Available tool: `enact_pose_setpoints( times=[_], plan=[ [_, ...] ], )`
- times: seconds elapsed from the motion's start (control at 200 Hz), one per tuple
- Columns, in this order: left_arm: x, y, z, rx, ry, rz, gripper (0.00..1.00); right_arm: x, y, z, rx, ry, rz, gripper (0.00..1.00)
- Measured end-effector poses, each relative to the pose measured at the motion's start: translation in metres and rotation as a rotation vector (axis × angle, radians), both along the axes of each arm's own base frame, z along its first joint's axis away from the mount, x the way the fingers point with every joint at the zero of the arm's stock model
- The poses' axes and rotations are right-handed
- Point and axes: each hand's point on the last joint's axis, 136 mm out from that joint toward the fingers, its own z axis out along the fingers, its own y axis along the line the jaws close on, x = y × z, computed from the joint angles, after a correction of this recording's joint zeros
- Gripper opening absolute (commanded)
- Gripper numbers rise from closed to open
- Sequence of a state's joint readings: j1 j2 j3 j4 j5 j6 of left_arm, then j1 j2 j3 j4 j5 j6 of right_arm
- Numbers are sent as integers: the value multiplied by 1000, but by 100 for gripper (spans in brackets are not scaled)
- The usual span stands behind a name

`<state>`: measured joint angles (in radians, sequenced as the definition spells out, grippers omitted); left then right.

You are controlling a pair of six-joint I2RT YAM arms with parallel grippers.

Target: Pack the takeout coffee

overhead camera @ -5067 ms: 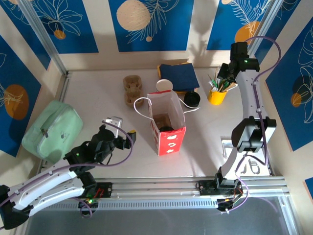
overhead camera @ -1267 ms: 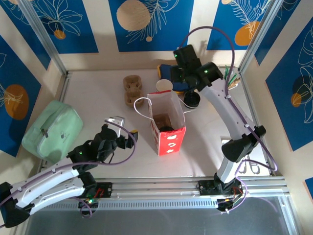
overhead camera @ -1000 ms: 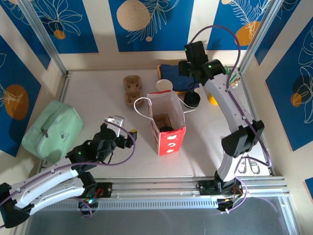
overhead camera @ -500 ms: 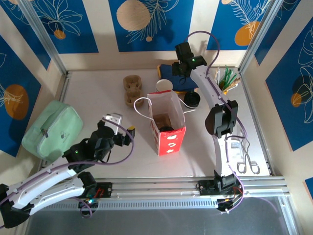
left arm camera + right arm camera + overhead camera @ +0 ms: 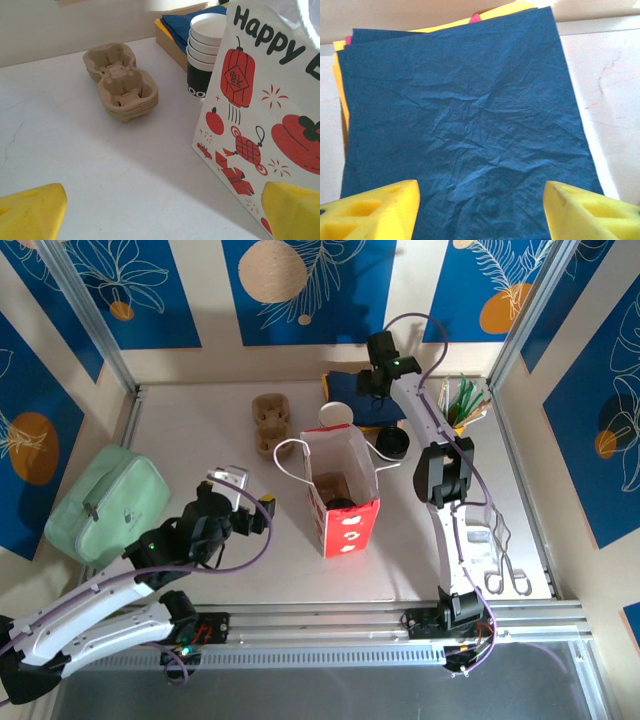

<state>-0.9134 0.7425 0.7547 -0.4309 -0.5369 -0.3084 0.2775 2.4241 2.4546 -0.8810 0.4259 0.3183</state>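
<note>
We hold our right gripper (image 5: 480, 207) partly open above the blue napkins (image 5: 465, 125), our left gripper (image 5: 160, 212) fully open facing the paper bag (image 5: 260, 100).

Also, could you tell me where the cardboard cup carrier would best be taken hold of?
Probably across the narrow waist of the cardboard cup carrier, coming down from above: it sits flat, wells up, and the pinch between the two wells is its slimmest span.

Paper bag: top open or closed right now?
Open. In the top view the bag stands upright with its mouth spread; you look down onto a brown insert and a dark round item inside. Cannot tell what that item is.
</note>
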Motion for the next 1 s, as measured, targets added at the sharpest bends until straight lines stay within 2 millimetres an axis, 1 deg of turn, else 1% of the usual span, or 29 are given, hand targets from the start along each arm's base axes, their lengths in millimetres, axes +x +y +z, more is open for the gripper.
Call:
enact_pose_setpoints(
  times=[0.095, 0.215, 0.375, 0.525, 0.715, 0.89, 1.0],
  plan=[
    [-1, 1, 0, 2, 2, 0, 99, 5, 3, -15, 3, 16, 9, 73],
    [-2, 2, 1, -3, -2, 1, 99, 8, 6, -28, 3, 32, 18, 74],
    [-2, 5, -1, 9, 3, 8, 99, 16, 11, -40, 13, 35, 36, 77],
    [-2, 5, -2, 14, 4, 11, 100, 18, 11, -51, -6, 46, 52, 79],
    [0, 4, -5, 28, 14, 14, 100, 23, 7, -64, -49, 48, 55, 79],
    [2, 1, -9, 39, 26, 15, 100, 26, 8, -80, -54, 62, 56, 78],
    [2, 1, -10, 43, 29, 15, 99, 28, 8, -85, -50, 65, 55, 77]
  ],
)
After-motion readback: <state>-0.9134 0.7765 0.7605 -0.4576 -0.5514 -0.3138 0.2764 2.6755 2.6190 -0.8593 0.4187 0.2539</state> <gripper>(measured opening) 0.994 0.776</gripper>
